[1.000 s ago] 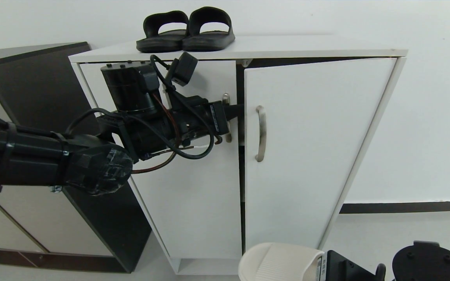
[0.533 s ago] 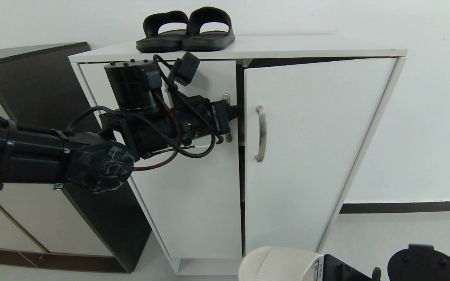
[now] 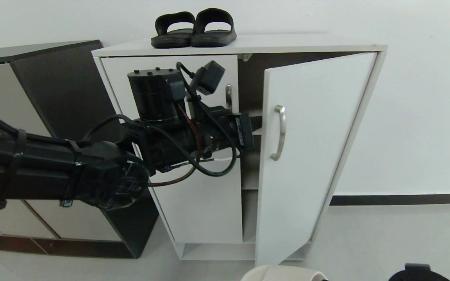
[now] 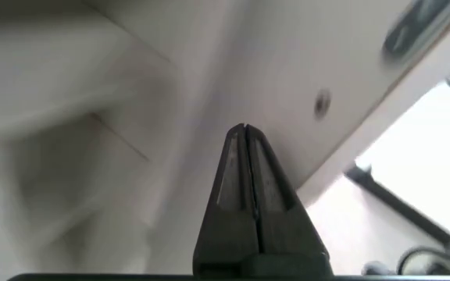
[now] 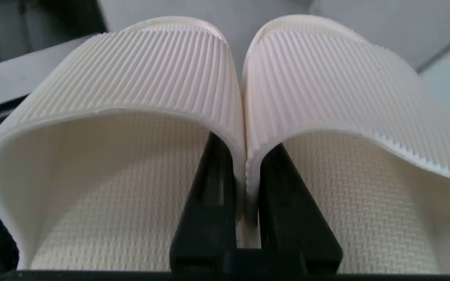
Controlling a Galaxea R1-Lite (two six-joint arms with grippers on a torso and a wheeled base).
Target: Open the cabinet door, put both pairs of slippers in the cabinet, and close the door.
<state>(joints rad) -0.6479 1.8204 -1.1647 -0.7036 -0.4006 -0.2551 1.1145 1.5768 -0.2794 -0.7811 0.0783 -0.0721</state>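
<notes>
Levering the right door (image 3: 311, 148) outward from behind its free edge, with the cream pair held ready.

Using the left pincer (image 4: 244, 129), fingers pressed flat together with nothing between them, as a thin wedge in the gap between the two doors, judged to be for swinging the right one out from the cabinet (image 3: 287, 42). Clamping the right pincer (image 5: 244, 148) tight on the touching inner walls of the cream slippers (image 5: 131, 94), so carrying both as one, low and near, before the cabinet's foot. Leaving the black slippers (image 3: 193, 29) side by side on the cabinet top, a little left of centre, for a later turn. Probably needing a wider swing before loading.
</notes>
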